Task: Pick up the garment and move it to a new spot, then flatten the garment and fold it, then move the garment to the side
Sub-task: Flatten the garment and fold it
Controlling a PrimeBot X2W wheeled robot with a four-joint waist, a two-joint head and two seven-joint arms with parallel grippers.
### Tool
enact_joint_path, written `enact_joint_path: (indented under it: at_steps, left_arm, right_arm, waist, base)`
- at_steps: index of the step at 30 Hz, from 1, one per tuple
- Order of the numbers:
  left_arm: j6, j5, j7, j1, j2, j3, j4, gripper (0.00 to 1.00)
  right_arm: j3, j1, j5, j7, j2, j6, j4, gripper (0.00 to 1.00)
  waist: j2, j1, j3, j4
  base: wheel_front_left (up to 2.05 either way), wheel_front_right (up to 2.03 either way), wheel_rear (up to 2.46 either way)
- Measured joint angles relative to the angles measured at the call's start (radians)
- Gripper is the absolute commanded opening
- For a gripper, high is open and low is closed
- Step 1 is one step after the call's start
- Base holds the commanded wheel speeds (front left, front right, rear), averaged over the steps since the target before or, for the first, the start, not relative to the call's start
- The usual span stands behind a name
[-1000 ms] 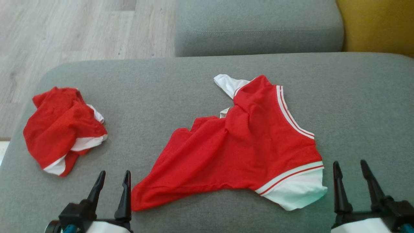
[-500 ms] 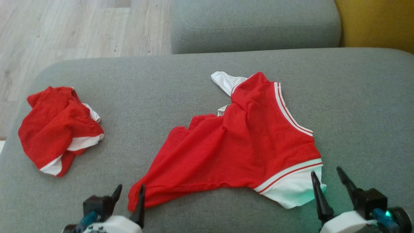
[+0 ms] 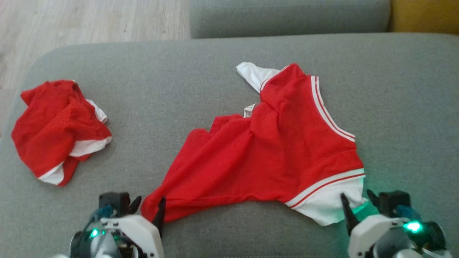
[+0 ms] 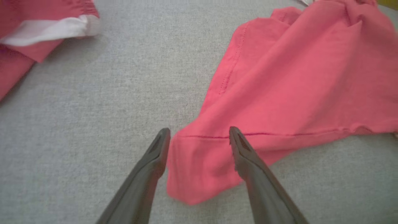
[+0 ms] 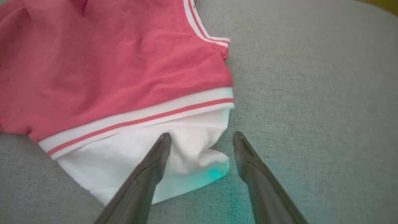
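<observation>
A red garment (image 3: 272, 154) lies rumpled on a grey cushion (image 3: 179, 89). The left gripper (image 3: 150, 208) straddles its hem corner, the right gripper (image 3: 355, 199) its white sleeve. Both pairs of fingers (image 4: 146, 174) are wide open and empty.

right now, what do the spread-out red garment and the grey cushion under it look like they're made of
Red garment: probably thin knit jersey, matte; it drapes in soft folds, with a stitched hem and striped white trim. Grey cushion: likely woven upholstery cloth, matte; a fine flecked weave shows.

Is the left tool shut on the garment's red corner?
No: the left tool stands open, its fingers straddling the garment's red corner without pinching it.
</observation>
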Motion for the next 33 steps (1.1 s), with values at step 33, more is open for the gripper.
enact_joint_path:
  at_steps: [33]
  left_arm:
    - [0.031, -0.109, 0.106, -0.015, 0.024, 0.025, 0.005, 1.00]
  right_arm:
    - [0.132, -0.040, 0.054, 0.016, -0.002, 0.000, 0.105, 1.00]
  waist:
    - [0.0000, 0.0000, 0.027, -0.026]
  base:
    - [0.00, 0.00, 0.00]
